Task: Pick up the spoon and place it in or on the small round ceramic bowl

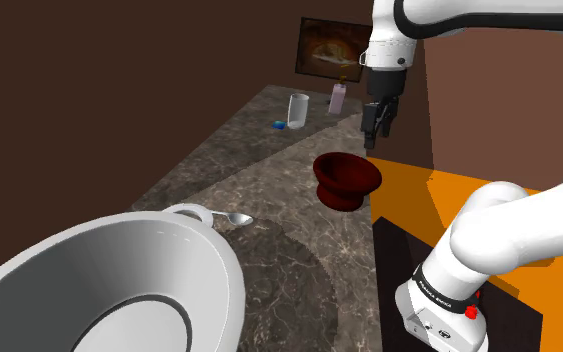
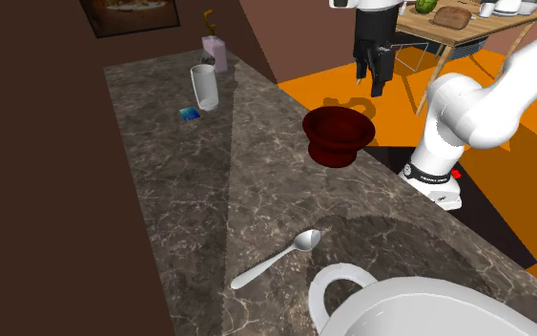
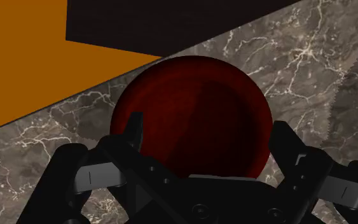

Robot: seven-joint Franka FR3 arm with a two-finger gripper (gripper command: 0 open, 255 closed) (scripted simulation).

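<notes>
A silvery spoon (image 1: 231,219) (image 2: 278,258) lies flat on the dark marble counter (image 2: 180,181), close to the handle of a big white pot. The small round bowl (image 1: 346,178) (image 2: 338,134) (image 3: 193,121) is dark red and stands upright near the counter's edge. My black gripper (image 1: 377,135) (image 2: 375,81) (image 3: 206,127) hangs above the bowl, well clear of it, pointing down at it. Its fingers (image 3: 133,130) stand wide apart with nothing between them. The spoon lies far from the gripper, on the other side of the bowl.
A large white pot (image 1: 109,290) (image 2: 400,305) stands beside the spoon. A clear tumbler (image 2: 205,87), a small blue item (image 2: 191,114) and a pink carton (image 2: 215,52) stand at the counter's far end. Orange floor (image 2: 505,181) lies beyond the counter's edge.
</notes>
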